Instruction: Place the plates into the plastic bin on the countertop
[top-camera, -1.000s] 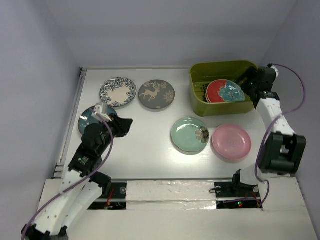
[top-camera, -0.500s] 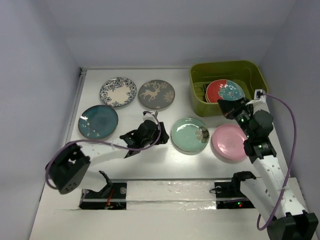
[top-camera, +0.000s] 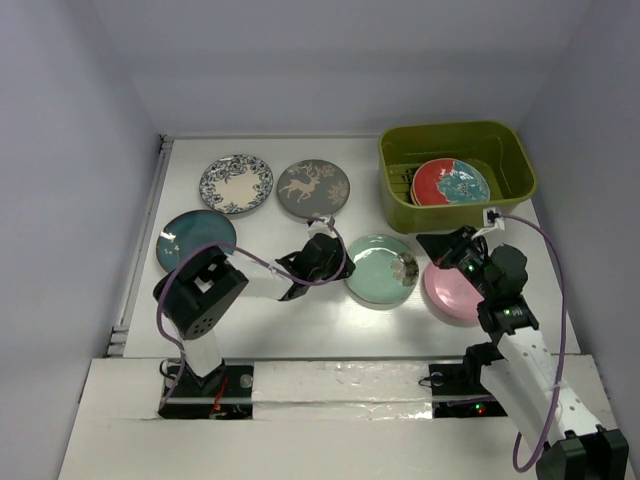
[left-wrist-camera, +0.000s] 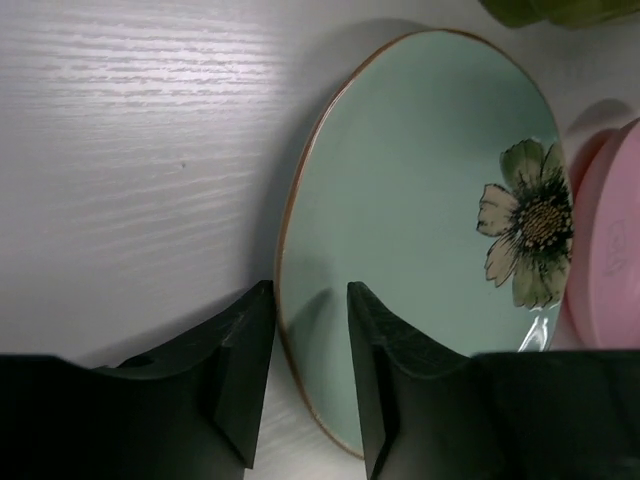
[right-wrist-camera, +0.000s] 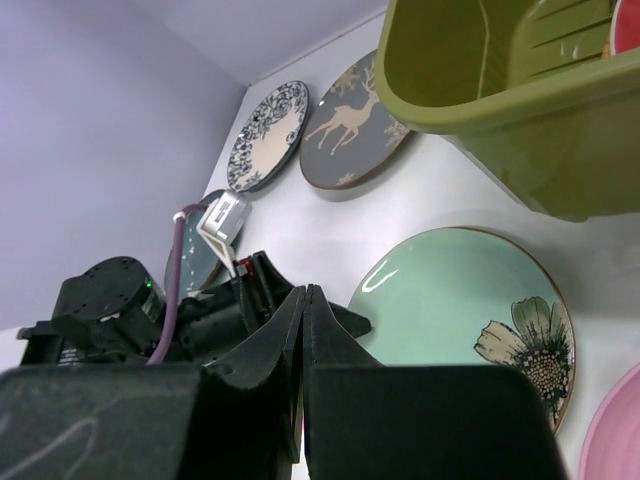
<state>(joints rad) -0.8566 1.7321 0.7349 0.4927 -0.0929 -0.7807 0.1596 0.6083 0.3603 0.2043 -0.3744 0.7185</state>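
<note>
The mint green plate (top-camera: 381, 269) lies flat on the countertop (top-camera: 300, 325). My left gripper (top-camera: 335, 262) is at its left rim. In the left wrist view the gripper (left-wrist-camera: 310, 300) is open, its jaws straddling the rim of the mint plate (left-wrist-camera: 420, 220), one outside and one over the plate. My right gripper (top-camera: 442, 250) hangs over the left edge of the pink plate (top-camera: 458, 290). Its fingers (right-wrist-camera: 303, 290) are shut on nothing. A red-teal floral plate (top-camera: 451, 182) lies in the plastic bin (top-camera: 400, 150). The blue-white floral (top-camera: 236, 184), grey deer (top-camera: 313, 188) and dark teal (top-camera: 192, 240) plates lie at the left.
Pale lilac walls close the counter on three sides. A white taped strip (top-camera: 340, 382) runs along the near edge between the arm bases. The pink plate (left-wrist-camera: 605, 250) almost touches the mint one. The left arm (right-wrist-camera: 130, 300) lies low across the middle.
My left arm swung right from the dark teal plate to the mint plate's rim. My right arm drew back out of the bin toward the pink plate, and its gripper shut.
</note>
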